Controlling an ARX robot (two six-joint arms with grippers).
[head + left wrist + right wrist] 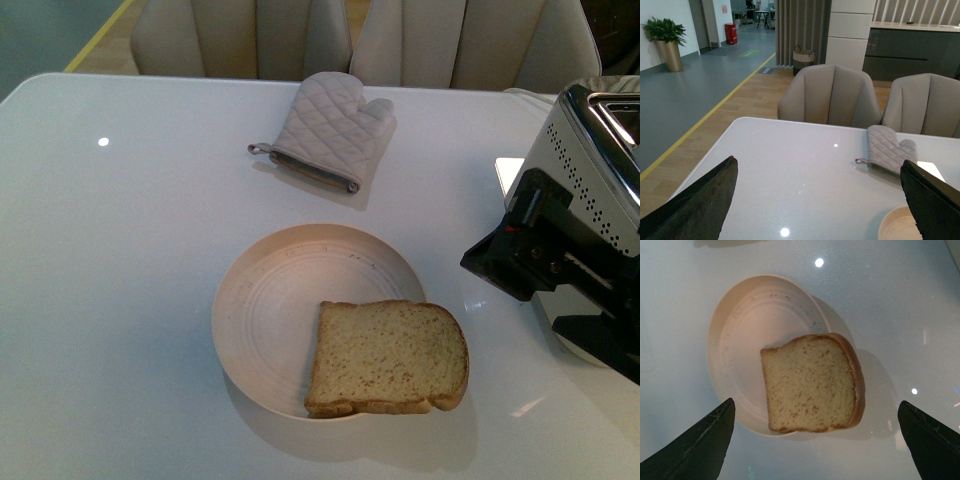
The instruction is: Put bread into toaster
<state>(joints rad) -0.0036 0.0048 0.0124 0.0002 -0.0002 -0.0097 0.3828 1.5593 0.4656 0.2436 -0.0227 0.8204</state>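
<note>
White table (120, 300) w/ plate (270, 290), mitt (330, 130) & toaster (590, 170) on it.

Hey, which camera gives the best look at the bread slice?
The right wrist view: it looks straight down on the bread, whole, overhanging the plate. The front view shows it whole but slanted. The left wrist view misses it, catching only the plate's rim.
</note>
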